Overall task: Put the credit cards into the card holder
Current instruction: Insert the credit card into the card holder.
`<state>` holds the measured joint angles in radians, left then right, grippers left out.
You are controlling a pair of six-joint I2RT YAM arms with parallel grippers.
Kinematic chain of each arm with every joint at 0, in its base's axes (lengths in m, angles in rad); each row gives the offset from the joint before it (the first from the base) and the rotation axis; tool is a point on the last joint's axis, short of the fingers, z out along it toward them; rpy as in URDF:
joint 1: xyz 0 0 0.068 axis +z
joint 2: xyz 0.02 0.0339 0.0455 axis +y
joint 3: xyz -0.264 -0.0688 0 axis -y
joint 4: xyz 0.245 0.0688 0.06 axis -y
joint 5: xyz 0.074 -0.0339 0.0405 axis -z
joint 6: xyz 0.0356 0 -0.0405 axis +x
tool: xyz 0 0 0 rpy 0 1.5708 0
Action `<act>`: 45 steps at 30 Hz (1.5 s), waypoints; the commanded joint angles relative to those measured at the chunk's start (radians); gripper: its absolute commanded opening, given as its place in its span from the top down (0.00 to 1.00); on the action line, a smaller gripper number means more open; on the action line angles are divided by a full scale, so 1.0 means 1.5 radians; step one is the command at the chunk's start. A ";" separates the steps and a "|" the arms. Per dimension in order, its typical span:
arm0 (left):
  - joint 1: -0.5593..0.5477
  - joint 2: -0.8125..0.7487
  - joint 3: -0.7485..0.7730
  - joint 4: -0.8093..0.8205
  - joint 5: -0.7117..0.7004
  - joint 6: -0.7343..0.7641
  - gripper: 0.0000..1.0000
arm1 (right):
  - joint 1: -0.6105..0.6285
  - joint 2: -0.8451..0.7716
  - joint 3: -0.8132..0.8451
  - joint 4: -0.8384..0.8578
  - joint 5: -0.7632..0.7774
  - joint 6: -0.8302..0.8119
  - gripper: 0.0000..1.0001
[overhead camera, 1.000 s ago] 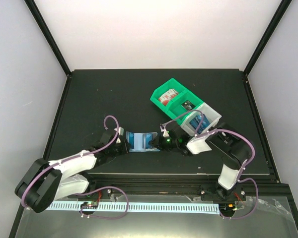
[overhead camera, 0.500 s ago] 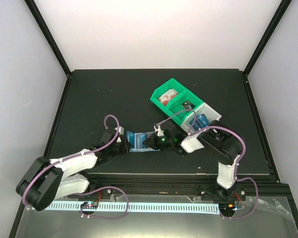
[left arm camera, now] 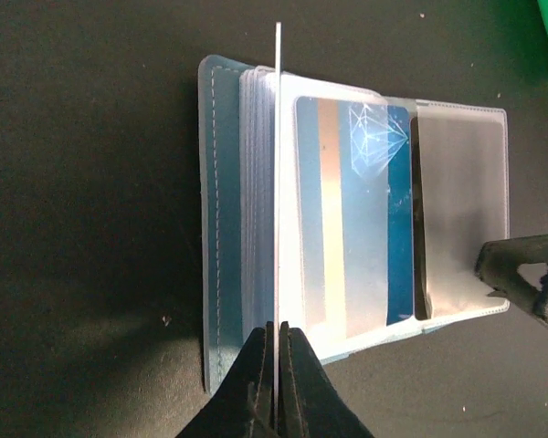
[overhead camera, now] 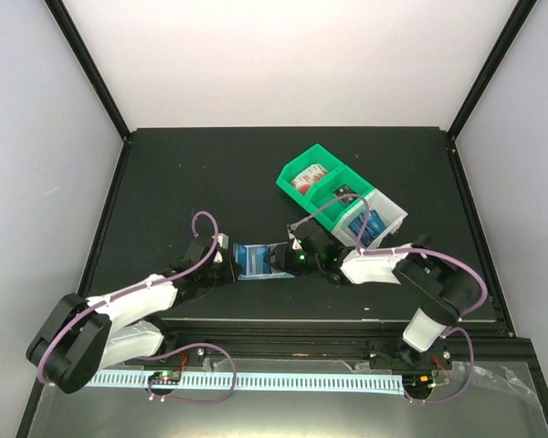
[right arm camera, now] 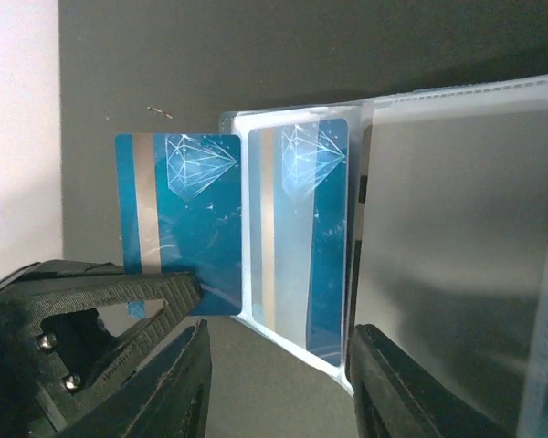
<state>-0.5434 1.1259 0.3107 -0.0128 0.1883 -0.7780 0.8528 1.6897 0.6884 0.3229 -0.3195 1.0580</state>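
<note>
The credit card is blue with a pale stripe and a white diamond drawing. The card holder is light blue, and the tabletop is black.

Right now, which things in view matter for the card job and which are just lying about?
Job:
card holder
credit card in its clear sleeve
second credit card beside the holder

Lying about:
green bin
white bin

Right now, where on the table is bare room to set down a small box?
Bare: the far left of the table, between its left edge and the green bin, and the strip behind that bin. Crowded: the near middle, where the left hand and right hand meet at the card holder, and around the white bin.
</note>
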 commanded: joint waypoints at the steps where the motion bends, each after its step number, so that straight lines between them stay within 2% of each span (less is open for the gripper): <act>1: 0.004 -0.020 0.031 -0.084 0.027 0.026 0.99 | 0.022 -0.038 0.027 -0.164 0.118 -0.058 0.56; 5: 0.004 -0.050 0.041 -0.116 0.009 0.028 0.98 | 0.035 -0.023 0.083 -0.248 0.171 -0.098 0.61; 10: 0.005 -0.089 0.040 -0.152 -0.031 0.026 0.98 | 0.056 0.014 0.143 -0.290 0.185 -0.119 0.66; 16: 0.006 -0.063 0.043 -0.152 -0.049 0.027 0.98 | 0.075 0.064 0.182 -0.300 0.182 -0.119 0.64; 27: 0.006 -0.051 0.021 -0.122 -0.005 0.031 0.98 | 0.092 0.107 0.223 -0.278 0.141 -0.126 0.63; 32: 0.006 -0.066 0.017 -0.130 -0.008 0.030 0.98 | 0.092 0.092 0.223 -0.299 0.183 -0.133 0.64; 36: 0.006 -0.098 0.025 -0.145 -0.011 0.032 0.98 | 0.096 0.065 0.224 -0.344 0.242 -0.148 0.75; 40: 0.006 -0.124 0.033 -0.157 -0.015 0.035 0.98 | 0.103 0.064 0.253 -0.406 0.288 -0.166 0.79; 45: 0.006 -0.130 0.034 -0.151 -0.013 0.033 0.99 | 0.109 0.085 0.274 -0.433 0.291 -0.178 0.85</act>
<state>-0.5423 0.9413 0.3382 -0.2253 0.1619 -0.7387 1.0023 1.8179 1.0607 -0.2596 0.0536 0.8192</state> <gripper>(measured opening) 0.018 0.168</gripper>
